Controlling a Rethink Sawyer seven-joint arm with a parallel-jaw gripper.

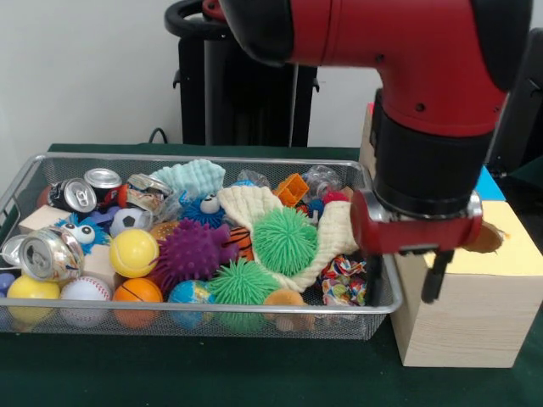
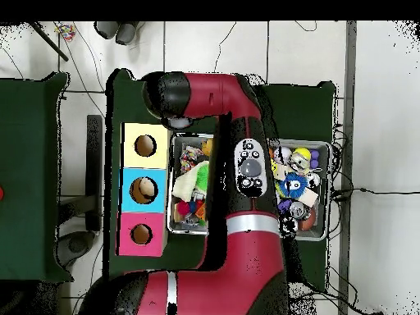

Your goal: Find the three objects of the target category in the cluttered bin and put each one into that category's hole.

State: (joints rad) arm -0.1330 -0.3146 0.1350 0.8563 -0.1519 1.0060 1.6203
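Note:
The bin is a wide silver wire-mesh basket full of clutter: green spiky balls, a purple spiky ball, a yellow tennis ball, a baseball, crushed cans and a cream cloth. My gripper hangs at the bin's right end, between the bin and the yellow-topped wooden box. Its fingers are spread apart with nothing between them. In the overhead view the arm covers the gripper and the middle of the bin.
Three wooden boxes stand in a row beside the bin, each with a round hole: yellow top, blue top, pink top. A crumpled colourful wrapper and an orange toy lie near the gripper. The robot's black pedestal stands behind.

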